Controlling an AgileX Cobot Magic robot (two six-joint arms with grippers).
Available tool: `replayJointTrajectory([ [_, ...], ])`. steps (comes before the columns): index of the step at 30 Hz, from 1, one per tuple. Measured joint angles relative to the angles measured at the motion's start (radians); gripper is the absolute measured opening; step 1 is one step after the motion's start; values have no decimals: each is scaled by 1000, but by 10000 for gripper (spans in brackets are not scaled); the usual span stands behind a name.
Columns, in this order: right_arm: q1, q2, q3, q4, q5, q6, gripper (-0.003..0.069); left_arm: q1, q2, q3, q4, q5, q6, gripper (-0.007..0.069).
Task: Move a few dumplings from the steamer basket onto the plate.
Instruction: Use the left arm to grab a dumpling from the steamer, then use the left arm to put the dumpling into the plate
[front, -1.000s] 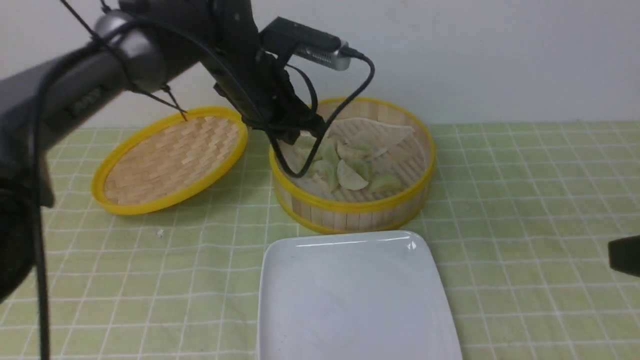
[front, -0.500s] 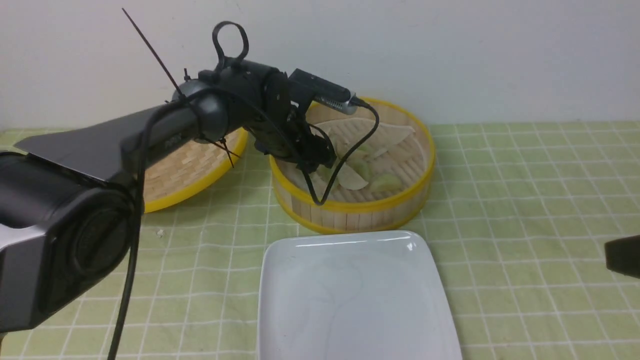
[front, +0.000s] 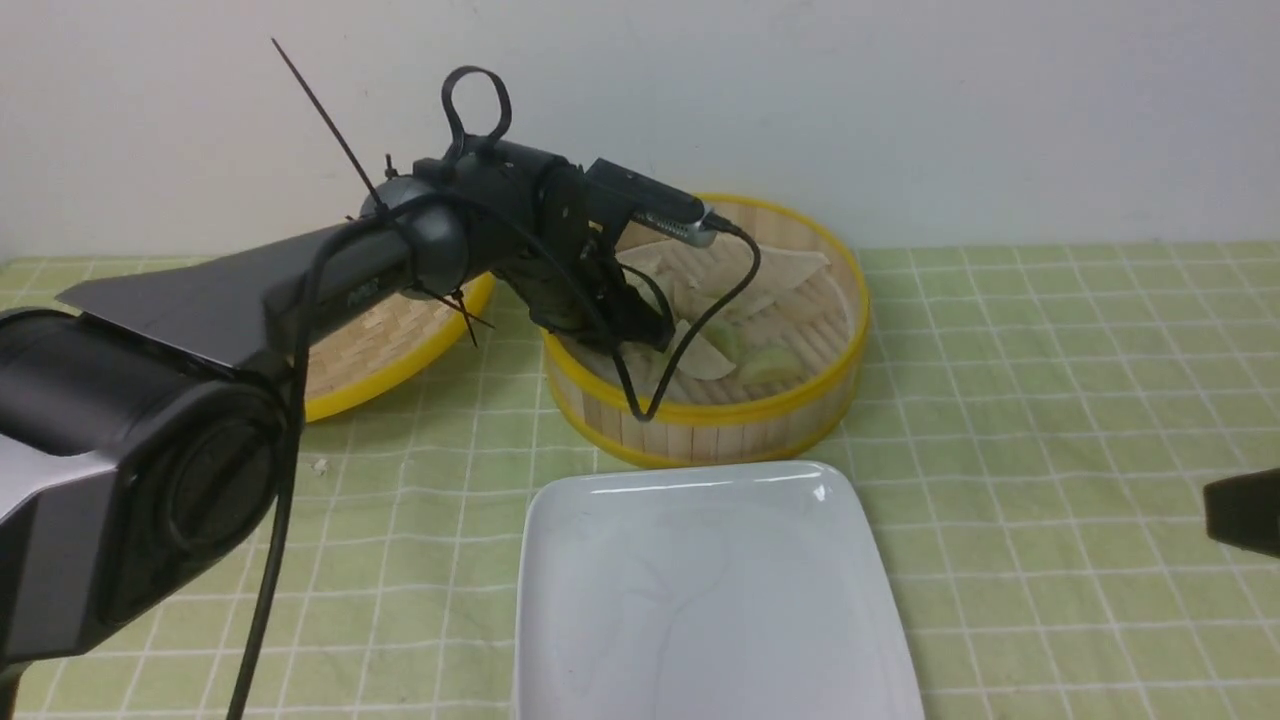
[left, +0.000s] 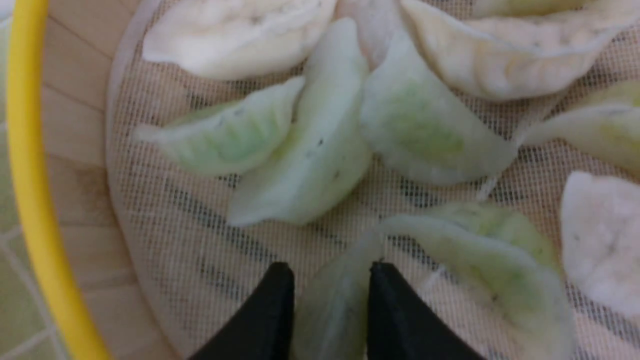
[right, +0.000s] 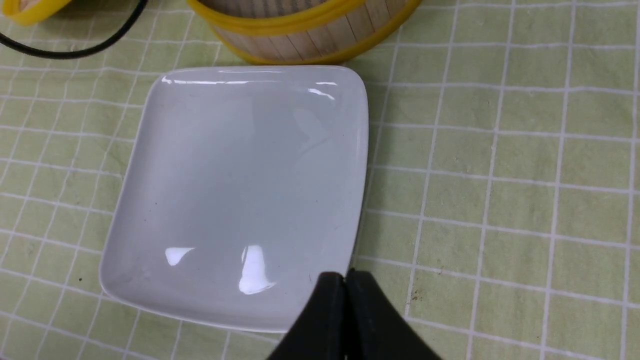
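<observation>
The steamer basket (front: 700, 408) stands behind the plate and holds several pale green and cream dumplings (front: 712, 352) on a mesh liner. My left gripper (front: 652, 338) is down inside the basket at its left side. In the left wrist view its two black fingers (left: 272, 305) sit close on either side of one pale green dumpling (left: 327, 310), with more dumplings (left: 310, 150) lying just beyond. The white plate (front: 700, 600) is bare. My right gripper (right: 345, 276) is shut and empty well to the right of the plate.
The shallow woven lid (front: 375, 345) leans left of the basket, partly behind my left arm. A black cable (front: 690, 335) hangs from the wrist camera into the basket. Green checked cloth (front: 1050, 400) covers the table. A black tip of my right arm (front: 1242, 512) shows at the right edge.
My left arm has come down and forward, lowering the gripper from above the basket's left rim into the basket among the dumplings. The right arm has barely moved.
</observation>
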Motion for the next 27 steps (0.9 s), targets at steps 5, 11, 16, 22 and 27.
replayJointTrajectory([
  [5,0,0,0,1,0,0,-15,0,-110,0,0,85,-4,165],
  [11,0,0,0,3,0,0,-15,0,-282,0,-67,333,-5,165],
  [16,0,0,0,18,0,0,-15,-16,-346,21,-202,514,19,165],
  [22,0,3,0,22,1,-12,-15,-96,-325,140,-248,517,23,165],
  [27,0,4,0,27,1,-33,-15,-166,-239,190,-258,516,31,165],
])
